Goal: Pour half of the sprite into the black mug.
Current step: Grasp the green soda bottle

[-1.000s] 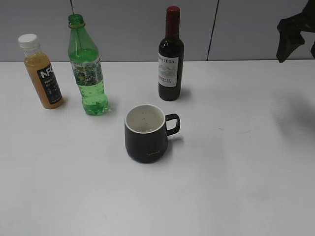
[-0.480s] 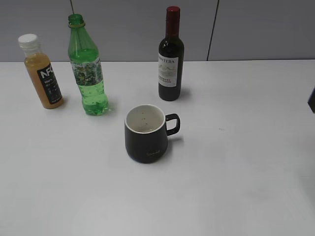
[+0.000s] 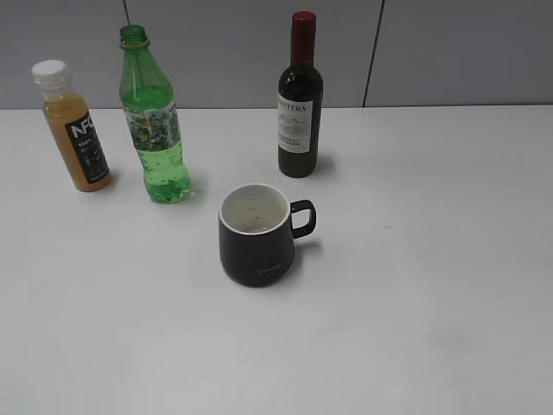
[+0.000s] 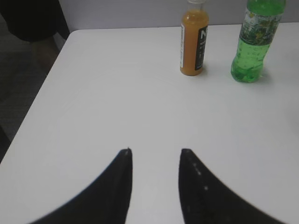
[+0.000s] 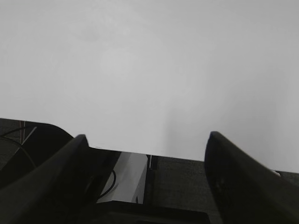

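The sprite (image 3: pixel 155 121), a tall green bottle with no cap, stands upright at the back left of the white table (image 3: pixel 415 285). It also shows in the left wrist view (image 4: pixel 254 44) at the top right. The black mug (image 3: pixel 257 233) with a white inside stands in the middle, handle to the right. My left gripper (image 4: pixel 154 151) is open and empty over bare table, well short of the bottles. My right gripper (image 5: pixel 145 136) is open and empty at the table's edge. Neither gripper shows in the exterior view.
An orange juice bottle (image 3: pixel 73 125) with a white cap stands left of the sprite and shows in the left wrist view (image 4: pixel 194 39). A dark wine bottle (image 3: pixel 300 99) stands behind the mug. The table's left edge (image 4: pixel 44 88) drops to a dark floor.
The right arm, seen at the upper right a second ago, has drawn out of the exterior view to the right. The bottles and mug have not moved.
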Controlling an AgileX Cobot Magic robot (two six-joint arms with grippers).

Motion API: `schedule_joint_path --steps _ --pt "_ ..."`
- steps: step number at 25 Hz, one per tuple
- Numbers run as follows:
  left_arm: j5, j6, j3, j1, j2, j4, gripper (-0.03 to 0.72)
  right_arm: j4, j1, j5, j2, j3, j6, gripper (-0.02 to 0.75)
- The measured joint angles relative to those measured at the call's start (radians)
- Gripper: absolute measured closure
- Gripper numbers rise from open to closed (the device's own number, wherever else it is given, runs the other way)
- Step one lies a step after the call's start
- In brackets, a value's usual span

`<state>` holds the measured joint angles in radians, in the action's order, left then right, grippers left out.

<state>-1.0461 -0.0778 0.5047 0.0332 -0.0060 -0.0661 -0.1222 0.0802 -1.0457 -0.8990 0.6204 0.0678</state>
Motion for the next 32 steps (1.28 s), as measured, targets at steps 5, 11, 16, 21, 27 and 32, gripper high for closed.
schedule_joint_path --steps 5,11,16,21,27,32 --pt "0.000 0.000 0.000 0.000 0.000 0.000 0.420 0.000 0.000 0.043 0.210 -0.116 0.000 0.164" --pt "0.000 0.000 0.000 0.000 0.000 0.000 0.420 -0.005 0.000 0.086 0.434 -0.205 -0.001 0.164" --pt "0.000 0.000 0.000 0.000 0.000 0.000 0.420 -0.007 0.000 0.095 0.591 -0.207 -0.001 0.164" --pt "0.000 0.000 0.000 0.000 0.000 0.000 0.420 -0.010 0.000 0.096 0.741 -0.208 -0.001 0.164" --pt "0.002 0.000 0.000 0.000 0.000 -0.001 0.420 -0.011 0.001 0.097 0.901 -0.208 -0.001 0.164" --pt "0.001 0.000 0.000 0.000 0.000 0.000 0.420 -0.014 0.004 0.097 0.903 -0.209 -0.001 0.165"
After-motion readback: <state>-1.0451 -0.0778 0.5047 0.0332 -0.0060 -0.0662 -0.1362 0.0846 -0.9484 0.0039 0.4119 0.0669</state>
